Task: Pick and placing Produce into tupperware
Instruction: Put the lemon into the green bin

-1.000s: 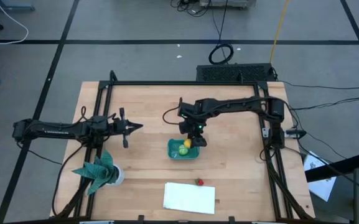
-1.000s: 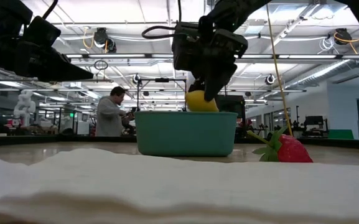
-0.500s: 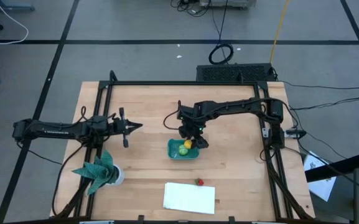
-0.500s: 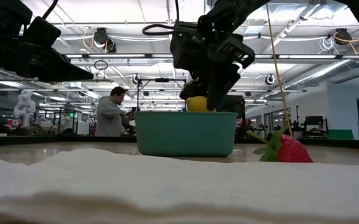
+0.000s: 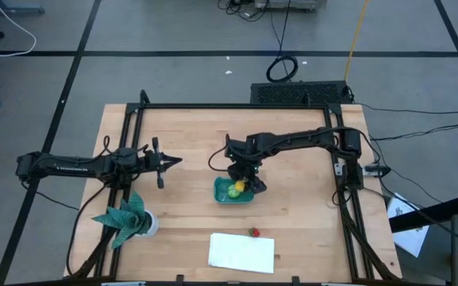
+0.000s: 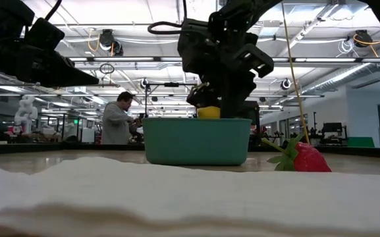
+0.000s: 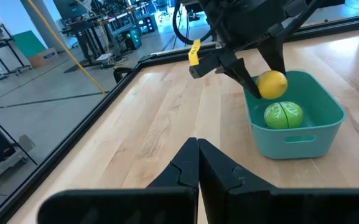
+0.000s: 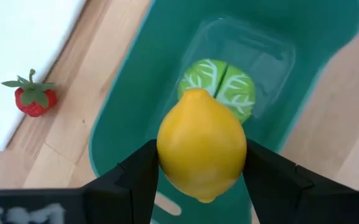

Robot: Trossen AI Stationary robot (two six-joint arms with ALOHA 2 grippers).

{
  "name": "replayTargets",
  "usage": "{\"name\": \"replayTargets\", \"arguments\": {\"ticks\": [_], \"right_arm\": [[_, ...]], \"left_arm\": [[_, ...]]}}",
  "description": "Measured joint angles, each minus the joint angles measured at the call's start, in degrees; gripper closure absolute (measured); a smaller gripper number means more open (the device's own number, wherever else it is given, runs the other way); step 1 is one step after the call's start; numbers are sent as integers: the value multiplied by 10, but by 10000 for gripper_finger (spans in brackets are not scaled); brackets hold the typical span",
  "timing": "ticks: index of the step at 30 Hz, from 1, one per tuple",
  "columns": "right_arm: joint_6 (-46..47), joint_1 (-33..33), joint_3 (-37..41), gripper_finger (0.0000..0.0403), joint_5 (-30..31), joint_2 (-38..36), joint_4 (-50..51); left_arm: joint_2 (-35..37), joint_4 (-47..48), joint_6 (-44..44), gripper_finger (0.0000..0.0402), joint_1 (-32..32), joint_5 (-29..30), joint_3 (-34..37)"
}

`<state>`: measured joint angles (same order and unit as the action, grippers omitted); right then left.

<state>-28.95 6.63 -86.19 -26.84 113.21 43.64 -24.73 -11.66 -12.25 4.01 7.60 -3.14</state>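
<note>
wooden table (image 5: 189, 135): glossy yellow lemon (image 8: 201, 145) over teal tupperware (image 8: 328, 56).

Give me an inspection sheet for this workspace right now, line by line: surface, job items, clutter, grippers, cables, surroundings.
Surface: wooden table, black frame.
Job's things: lemon held over teal container; green piece inside; strawberry on the table beside the white sheet.
Clutter: white sheet, leafy plant.
Grippers: right gripper shut on lemon; left gripper shut, idle at the table's left.
Cables: on the floor behind the table.
Surroundings: person standing far behind.
</note>
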Motion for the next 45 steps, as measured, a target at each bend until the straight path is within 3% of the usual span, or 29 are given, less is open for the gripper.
{"name": "replayTargets", "arguments": {"ticks": [14,23,45], "right_arm": [[24,-6,0,211,1,0,-11],[9,-18,5,211,41,0,-15],[6,-19,49,211,40,0,-47]], "left_arm": [[0,0,3,401,0,0,0],[0,0,4,401,0,0,0],[0,0,4,401,0,0,0]]}}
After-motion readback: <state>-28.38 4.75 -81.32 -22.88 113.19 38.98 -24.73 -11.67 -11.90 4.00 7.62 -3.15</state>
